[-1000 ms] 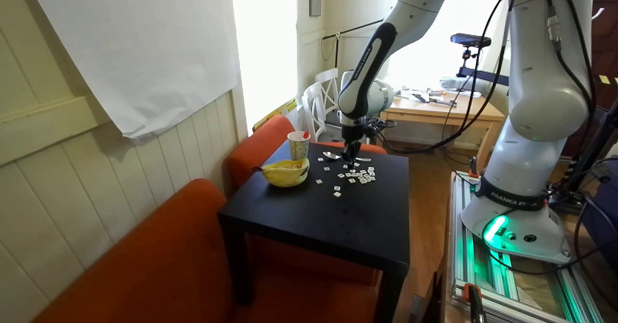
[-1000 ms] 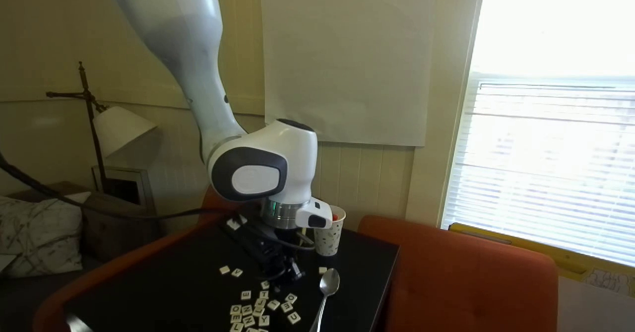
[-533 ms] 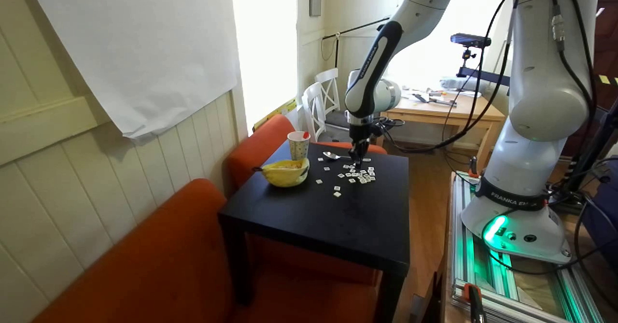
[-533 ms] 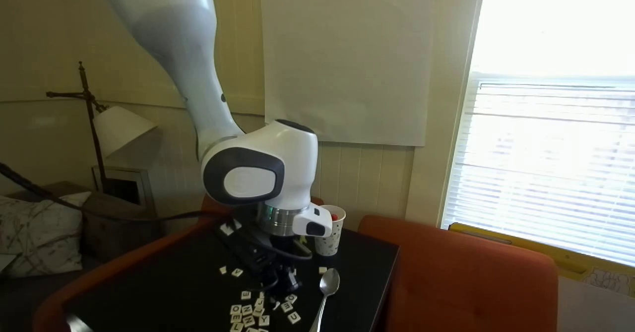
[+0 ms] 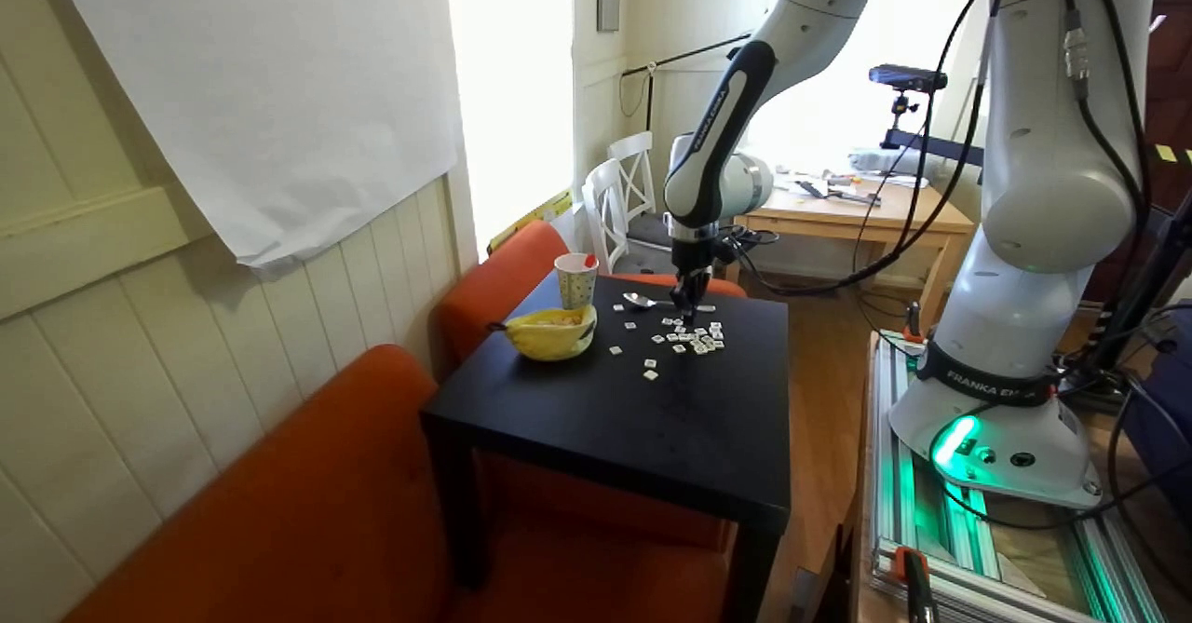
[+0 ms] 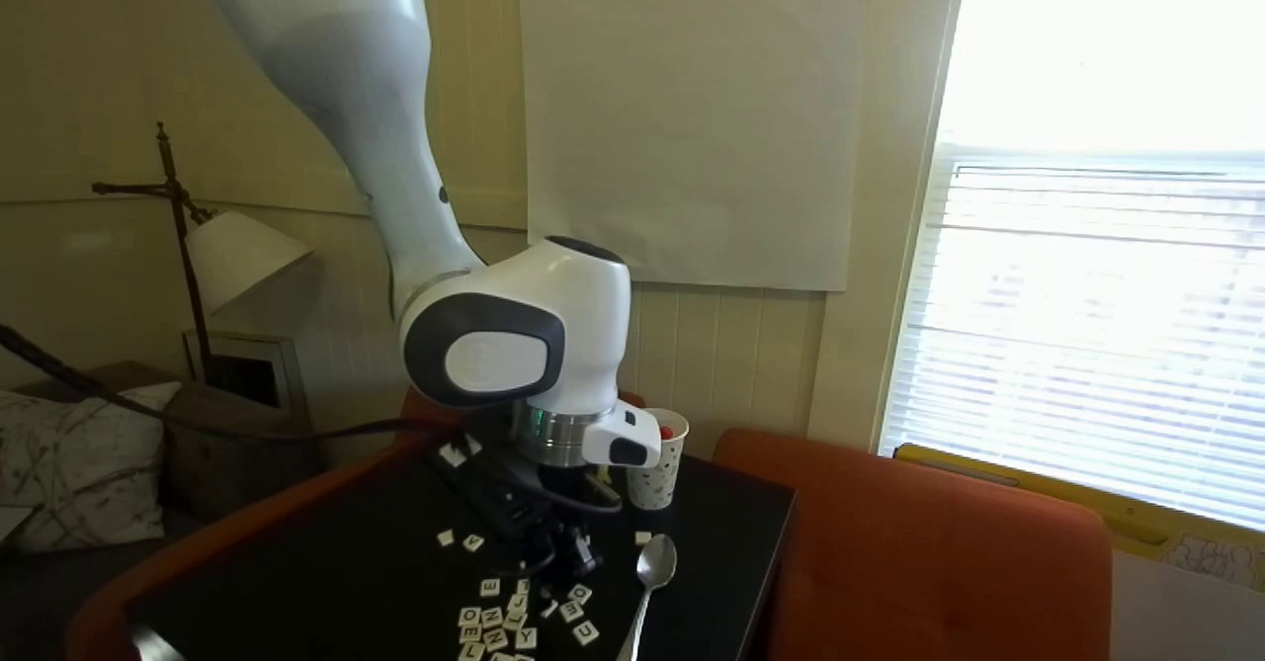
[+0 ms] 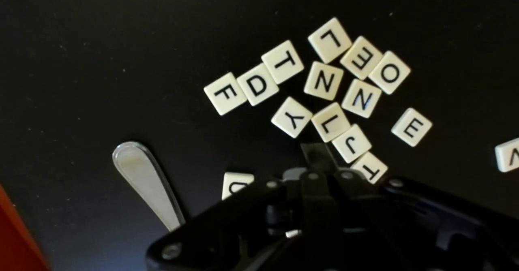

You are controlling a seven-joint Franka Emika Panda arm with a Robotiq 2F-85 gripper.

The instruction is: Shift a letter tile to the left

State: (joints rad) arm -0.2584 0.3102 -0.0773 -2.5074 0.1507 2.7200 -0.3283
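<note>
Several cream letter tiles lie on the black table point(image 5: 596, 427). In the wrist view, tiles Y point(image 7: 291, 117), L point(image 7: 330, 122), J point(image 7: 351, 143) and T point(image 7: 369, 167) lie close around my gripper point(image 7: 318, 153). Its fingers look shut together, with the tip low beside L and J. A U tile point(image 7: 235, 184) is partly covered by the gripper's left side. In an exterior view, a partly covered white tile point(image 6: 549, 609) shows right at the fingertips point(image 6: 547, 592). The gripper point(image 5: 687, 316) is also over the far part of the tile group in an exterior view. No held tile is visible.
A spoon point(image 7: 148, 184) lies left of the gripper in the wrist view. A patterned cup point(image 5: 576, 283) and a yellow bowl point(image 5: 551, 339) stand on the table. Loose tiles point(image 5: 650, 375) lie apart from the group. Orange chairs point(image 6: 919, 552) border the table.
Over the last second my gripper has moved slightly over the tiles, without going lower, rightward in an exterior view. It now covers some tiles seen before. In the last half second it has barely moved.
</note>
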